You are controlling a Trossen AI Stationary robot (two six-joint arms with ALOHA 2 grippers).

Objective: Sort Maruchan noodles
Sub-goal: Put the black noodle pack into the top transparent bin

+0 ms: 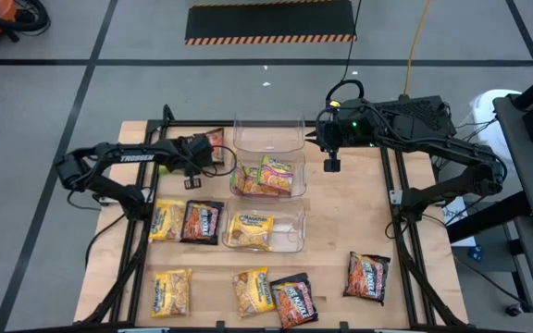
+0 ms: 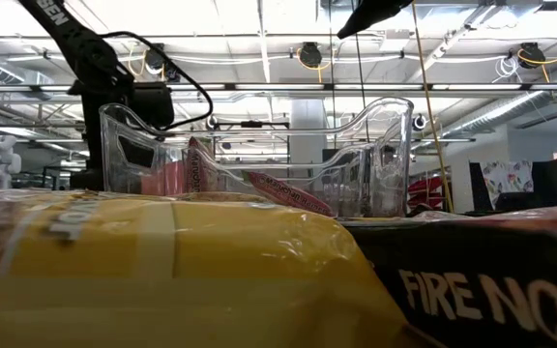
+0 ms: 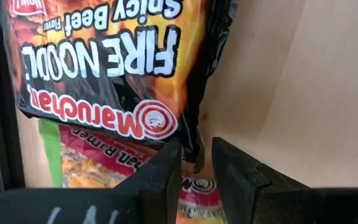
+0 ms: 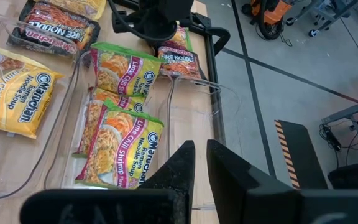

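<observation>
One dark glossy Fire Noodle packet (image 3: 114,68) lies on the table just beyond the fingers of the left pincer (image 3: 196,163).

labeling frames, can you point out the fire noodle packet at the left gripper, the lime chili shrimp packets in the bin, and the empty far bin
Fire Noodle packet (image 3: 104,68): left wrist view, on its printed front.
lime chili shrimp packets (image 4: 120,146): right wrist view, on the nearest packet's front.
empty far bin (image 1: 268,135): high view, on its clear floor.
</observation>
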